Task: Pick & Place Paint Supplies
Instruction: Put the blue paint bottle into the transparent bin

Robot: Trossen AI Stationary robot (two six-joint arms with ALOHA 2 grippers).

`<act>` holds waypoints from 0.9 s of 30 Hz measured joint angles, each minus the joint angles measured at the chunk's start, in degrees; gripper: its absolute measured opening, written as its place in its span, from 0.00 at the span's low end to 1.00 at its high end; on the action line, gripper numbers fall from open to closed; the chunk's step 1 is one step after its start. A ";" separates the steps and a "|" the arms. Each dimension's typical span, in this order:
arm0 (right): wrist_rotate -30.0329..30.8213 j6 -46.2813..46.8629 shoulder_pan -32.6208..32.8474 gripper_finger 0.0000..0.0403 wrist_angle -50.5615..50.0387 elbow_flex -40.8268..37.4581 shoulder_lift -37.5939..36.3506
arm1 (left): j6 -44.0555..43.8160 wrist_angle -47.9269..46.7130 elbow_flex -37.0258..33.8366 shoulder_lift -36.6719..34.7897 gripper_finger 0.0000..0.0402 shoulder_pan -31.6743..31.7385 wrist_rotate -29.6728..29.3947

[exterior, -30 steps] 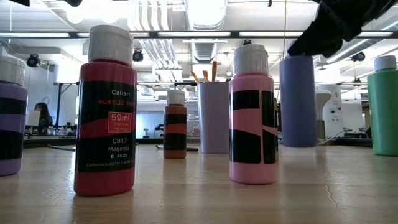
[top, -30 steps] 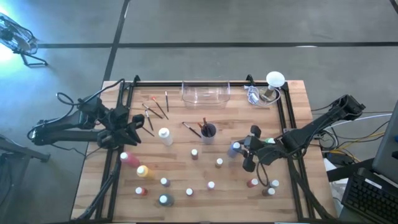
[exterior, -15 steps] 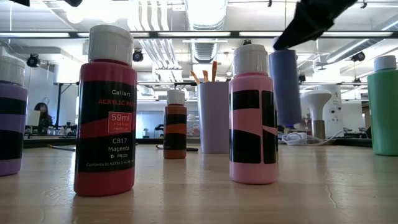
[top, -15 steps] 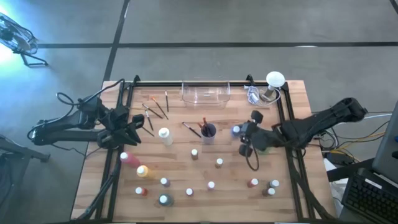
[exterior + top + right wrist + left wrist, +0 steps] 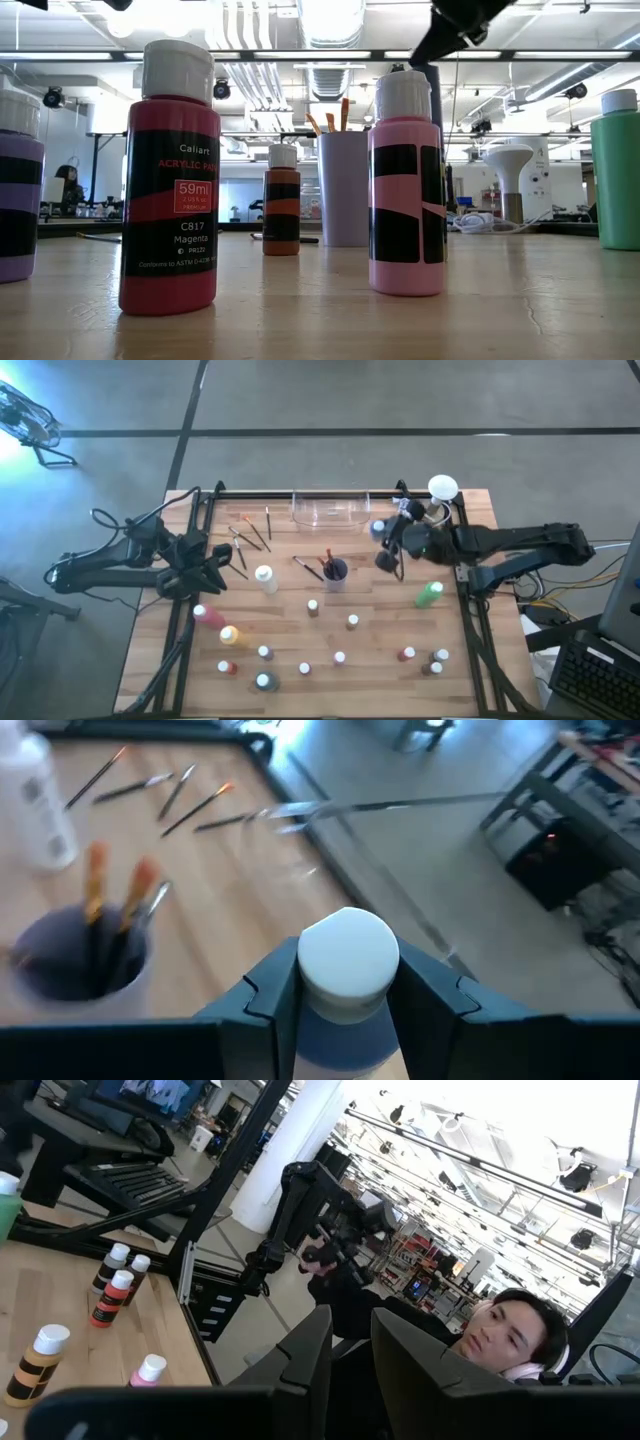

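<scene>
Wooden table (image 5: pixel 300 620): one cup (image 5: pixel 335 571), three brushes inside; right tool (image 5: pixel 345 1005) clamped on blue bottle (image 5: pixel 348 960); left tool (image 5: pixel 345 1350) nearly together, empty.

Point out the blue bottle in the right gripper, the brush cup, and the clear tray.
blue bottle (image 5: pixel 348 958): right wrist view, on its white cap.
brush cup (image 5: pixel 335 571): high view, on its rim.
clear tray (image 5: pixel 330 512): high view, on its clear wall.
right gripper (image 5: pixel 350 990): right wrist view, between the fingers.
</scene>
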 joint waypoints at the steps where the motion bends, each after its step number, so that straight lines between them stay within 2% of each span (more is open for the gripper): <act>1: -1.00 -0.28 -1.64 0.28 0.38 0.66 0.00 | 0.00 -0.01 0.00 0.01 0.20 0.00 0.01; 5: -8.38 -1.45 -8.59 0.30 2.63 2.91 0.02 | -0.01 -0.01 0.00 0.00 0.20 0.01 -0.02; 11: -21.31 -4.19 -17.56 0.28 12.09 3.49 0.11 | -0.01 -0.01 0.00 0.01 0.20 0.00 -0.01; 16: -28.86 -4.45 -24.01 0.30 18.09 2.95 0.85 | -0.01 -0.01 0.01 -0.01 0.20 0.01 -0.01; 22: -33.79 -5.56 -29.13 0.29 23.60 2.84 7.06 | -0.01 -0.01 0.01 -0.01 0.20 0.01 0.00; 27: -34.33 -6.28 -32.90 0.29 23.82 3.54 13.10 | -0.01 -0.01 0.01 0.01 0.20 0.01 0.01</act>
